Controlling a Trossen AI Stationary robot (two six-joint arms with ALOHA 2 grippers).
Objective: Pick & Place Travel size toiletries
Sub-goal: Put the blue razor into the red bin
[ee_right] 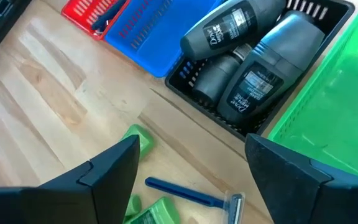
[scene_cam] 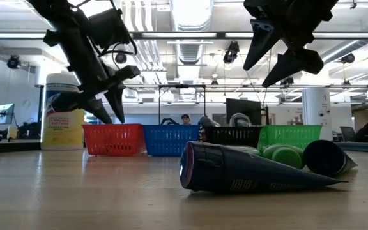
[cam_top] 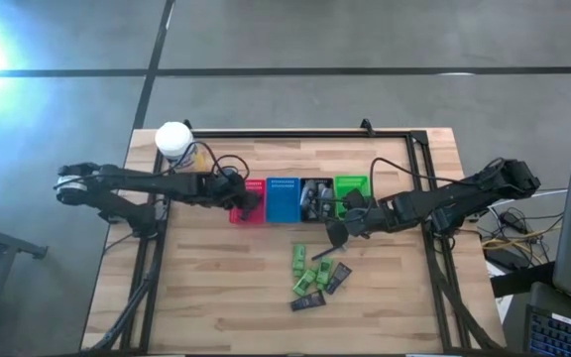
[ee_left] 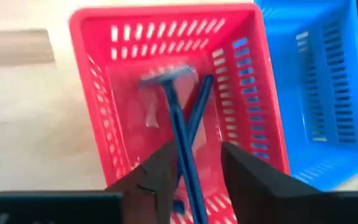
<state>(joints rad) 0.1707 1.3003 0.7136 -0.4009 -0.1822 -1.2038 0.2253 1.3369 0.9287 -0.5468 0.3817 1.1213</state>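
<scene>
My left gripper (ee_left: pixel 197 146) (cam_top: pixel 249 203) hangs open over the red basket (ee_left: pixel 104 93). Two blue razors (ee_left: pixel 179 118) lie crossed on that basket's floor, one handle running below the gap between my fingers. My right gripper (ee_right: pixel 191 140) (cam_top: pixel 337 233) is open, above the table in front of the black basket (ee_right: pixel 191 87), which holds several grey tubes (ee_right: pixel 253 74). Below it a blue razor (ee_right: pixel 191 194) and green bottles (ee_right: pixel 138 140) lie flat on the wood. More green bottles and dark tubes (cam_top: pixel 315 276) lie in a loose heap nearer the near edge.
Red, blue (cam_top: pixel 283 198), black and green (cam_top: pixel 351 188) baskets stand in a row at the table's middle. A white-capped yellow jar (cam_top: pixel 173 141) stands at the far left corner. A black frame (cam_top: pixel 295 134) runs along the far and side edges. Bare wood lies left of the heap.
</scene>
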